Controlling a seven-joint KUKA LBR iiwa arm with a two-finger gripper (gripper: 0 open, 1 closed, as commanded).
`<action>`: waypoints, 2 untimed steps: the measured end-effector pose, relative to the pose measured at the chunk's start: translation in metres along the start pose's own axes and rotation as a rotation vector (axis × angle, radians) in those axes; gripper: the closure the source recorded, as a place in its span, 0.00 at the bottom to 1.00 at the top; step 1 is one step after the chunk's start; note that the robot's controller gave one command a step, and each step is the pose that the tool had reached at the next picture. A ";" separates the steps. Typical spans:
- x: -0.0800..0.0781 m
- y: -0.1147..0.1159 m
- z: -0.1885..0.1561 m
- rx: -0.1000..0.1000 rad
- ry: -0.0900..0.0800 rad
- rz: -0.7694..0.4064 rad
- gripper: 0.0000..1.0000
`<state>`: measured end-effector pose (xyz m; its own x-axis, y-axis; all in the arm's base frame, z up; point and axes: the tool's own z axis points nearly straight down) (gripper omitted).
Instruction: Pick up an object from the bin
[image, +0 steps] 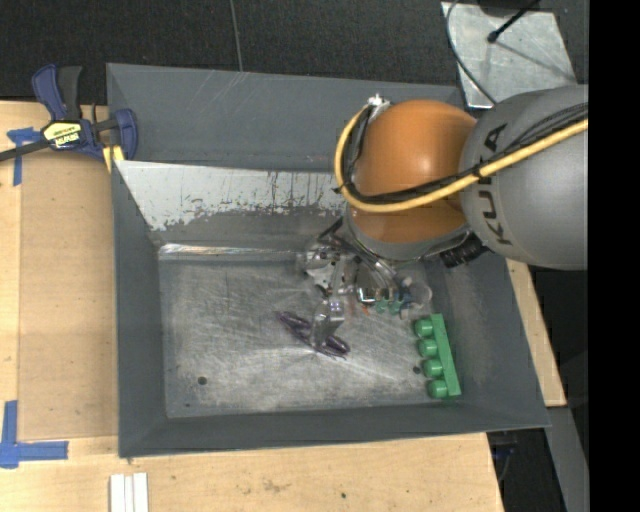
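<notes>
My gripper (330, 322) hangs low over the middle of the bin floor, its metal fingers pointing down from under the orange dome. A small dark purple thing (312, 334), long and thin, lies on the floor right at the fingertips; it spreads to both sides of them. Whether the fingers touch it or close round it I cannot tell. A green block (437, 357) with a row of round studs lies to the right, near the bin's right wall.
The arm and its orange cover hang over the bin's back right part and hide what lies beneath. A small dark speck (203, 380) sits on the floor at the front left.
</notes>
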<state>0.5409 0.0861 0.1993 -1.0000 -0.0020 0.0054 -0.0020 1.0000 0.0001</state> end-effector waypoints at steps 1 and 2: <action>-0.002 0.000 -0.004 -0.001 -0.008 0.003 0.00; -0.020 -0.021 0.060 -0.002 -0.014 0.032 0.00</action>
<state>0.5606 0.0650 0.1393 -0.9995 0.0303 -0.0082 0.0303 0.9995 0.0018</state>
